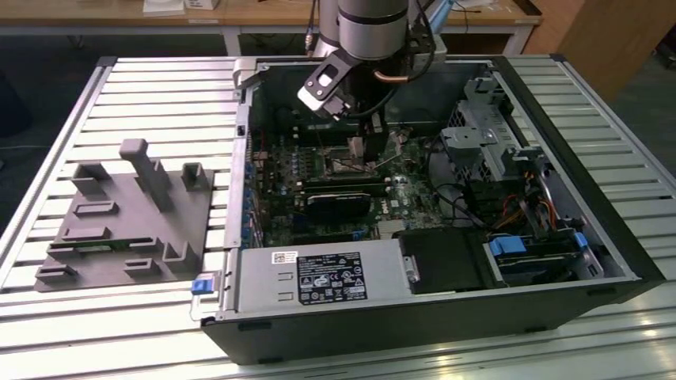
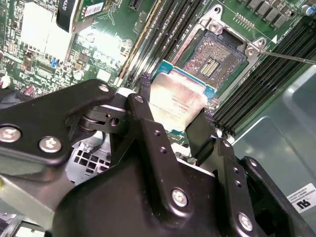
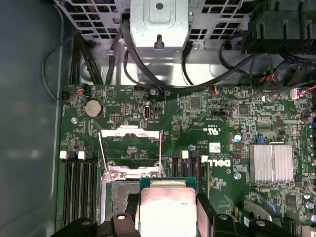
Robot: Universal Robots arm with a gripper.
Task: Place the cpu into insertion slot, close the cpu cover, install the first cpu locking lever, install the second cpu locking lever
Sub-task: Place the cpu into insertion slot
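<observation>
My gripper point(image 2: 173, 106) is shut on the cpu point(image 2: 177, 96), a flat square chip with a pale silvery top and a green edge, held between black fingers point(image 3: 205, 212). The cpu point(image 3: 167, 202) hangs just above and beside the insertion slot point(image 2: 216, 55), which lies uncovered with its dark centre showing. The cpu cover point(image 3: 129, 132), a thin silvery frame, stands flipped up behind the slot. A thin locking lever point(image 2: 289, 58) sticks out beside the slot. In the exterior view the gripper point(image 1: 359, 150) reaches down into the open computer case over the green board.
Long black memory slots point(image 3: 79, 187) run on both sides of the socket. A ribbed silver heatsink point(image 3: 270, 163) and loose cables point(image 3: 197, 74) sit nearby. The power supply point(image 1: 317, 277) fills the case front. A grey fixture point(image 1: 127, 214) lies on the slatted table at the exterior view's left.
</observation>
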